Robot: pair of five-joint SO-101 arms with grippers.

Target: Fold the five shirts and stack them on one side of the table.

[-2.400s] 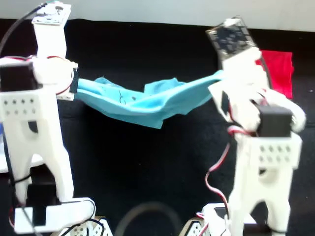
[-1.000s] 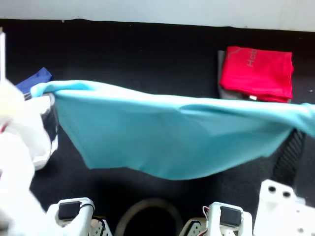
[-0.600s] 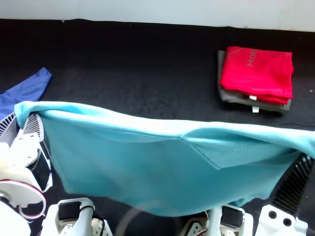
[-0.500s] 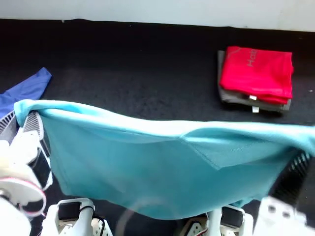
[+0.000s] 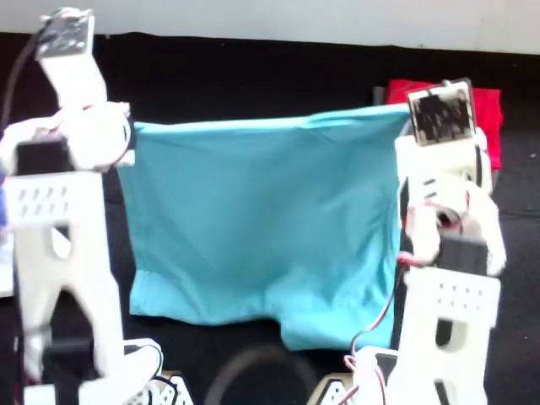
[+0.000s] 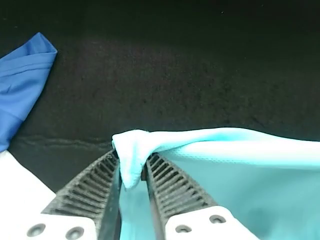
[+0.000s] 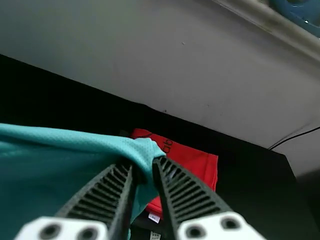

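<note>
The turquoise shirt [image 5: 261, 228] is held stretched by its top corners, one clamped in the left hand [image 6: 132, 160], one in the right hand [image 7: 142, 167]. Since the earlier frame it has been drawn out sideways and hangs flat above the worktop [image 5: 253, 76].

Both arms [image 5: 63, 194] aloft, jaws clamped.

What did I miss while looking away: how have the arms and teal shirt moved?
Both arms moved apart sideways at about the same height, stretching the teal shirt so it hangs spread flat between them. The left gripper and right gripper stayed shut on its top corners. The red folded shirt and blue shirt stayed put.
</note>
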